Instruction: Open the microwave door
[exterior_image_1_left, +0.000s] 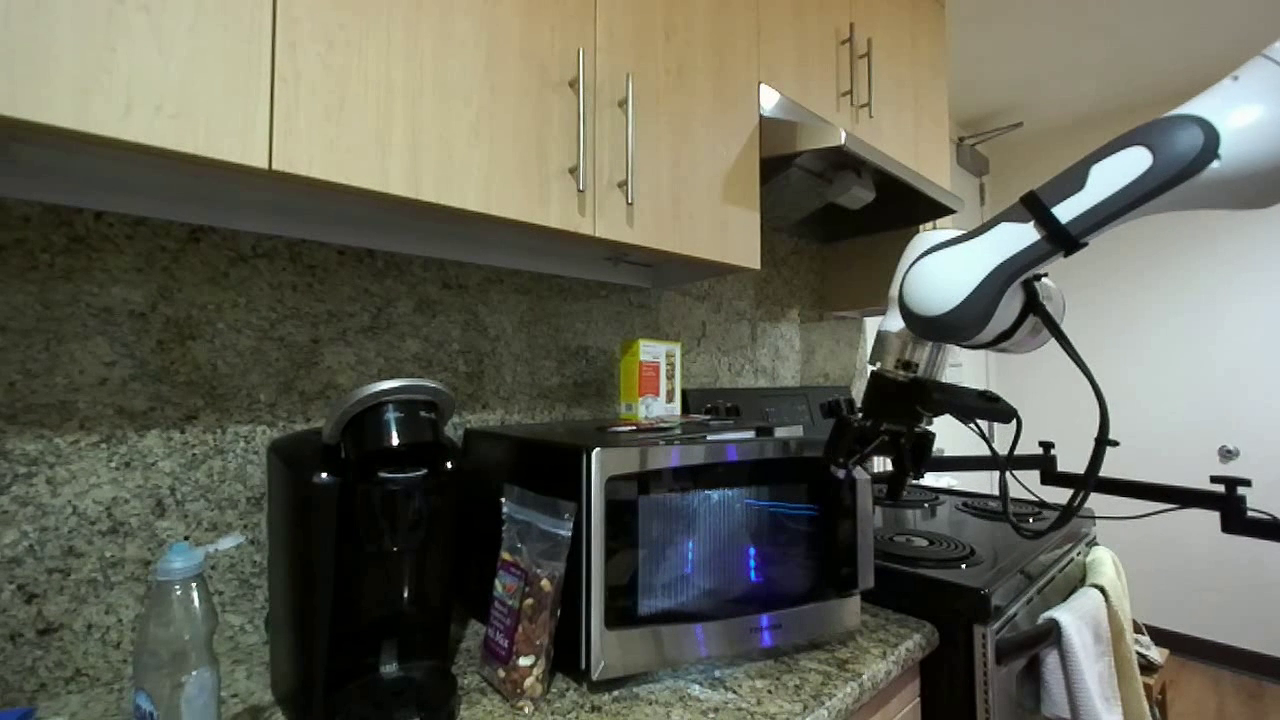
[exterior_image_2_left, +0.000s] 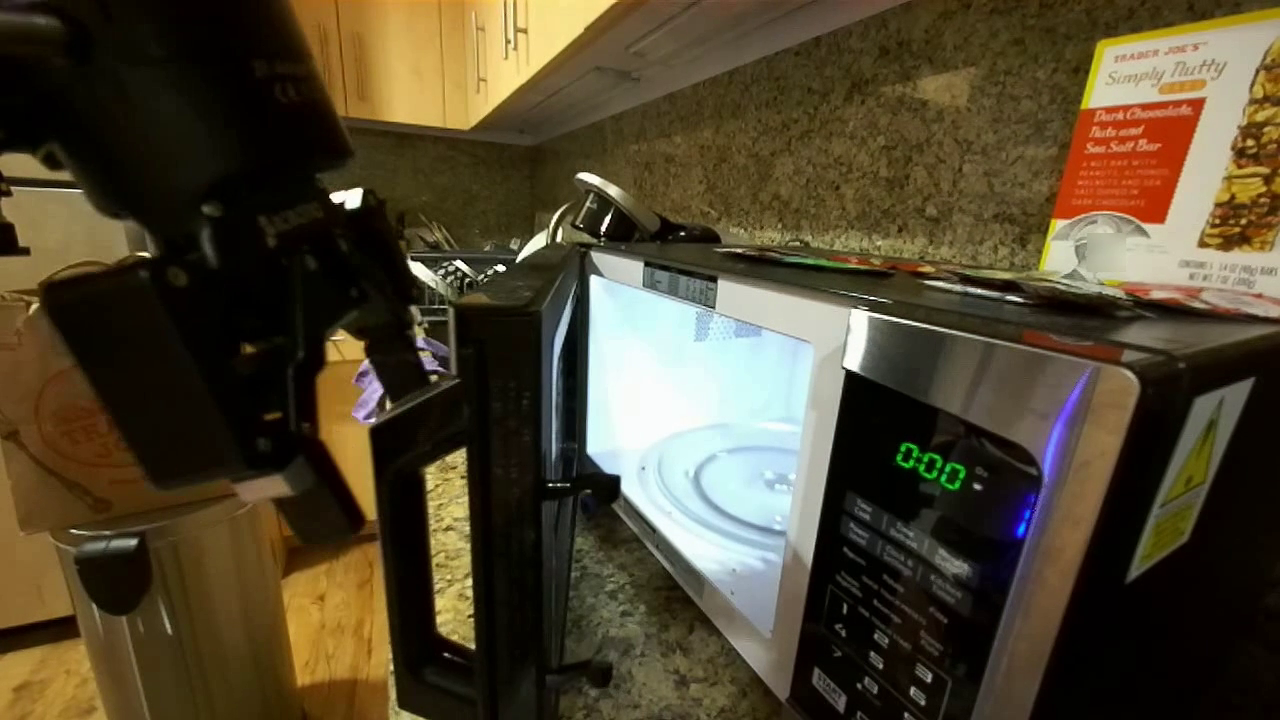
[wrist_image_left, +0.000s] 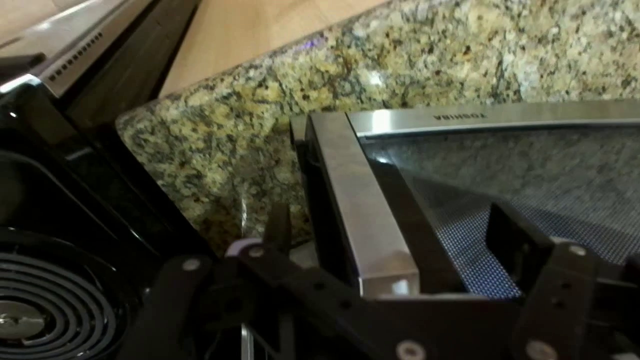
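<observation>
Well, the Toshiba microwave (exterior_image_1_left: 545, 462) has its door (exterior_image_1_left: 715, 548) ajar, and at the right edge the upright handle (exterior_image_1_left: 863, 540) runs down from the gripper (exterior_image_1_left: 868, 482). The fingers (wrist_image_left: 515, 242) are spread astride its top end; whether touching, I can't tell.

One microwave (exterior_image_1_left: 720, 550) stands at 5 o'clock in an exterior view, with one coffee maker (exterior_image_1_left: 365, 560) and one bottle (exterior_image_1_left: 180, 640) at 8, one bag of nuts (exterior_image_1_left: 527, 610) at 7, one robot arm (exterior_image_1_left: 1060, 225) at 2, three stove burners (exterior_image_1_left: 920, 548) and two towels (exterior_image_1_left: 1080, 645) at 4, and four cabinet handles (exterior_image_1_left: 628, 138) from 12 to 1. In an exterior view, one snack box (exterior_image_2_left: 1150, 150) is seen at 2, one trash can (exterior_image_2_left: 200, 635) at 8 and one turntable (exterior_image_2_left: 715, 485) at 5.
</observation>
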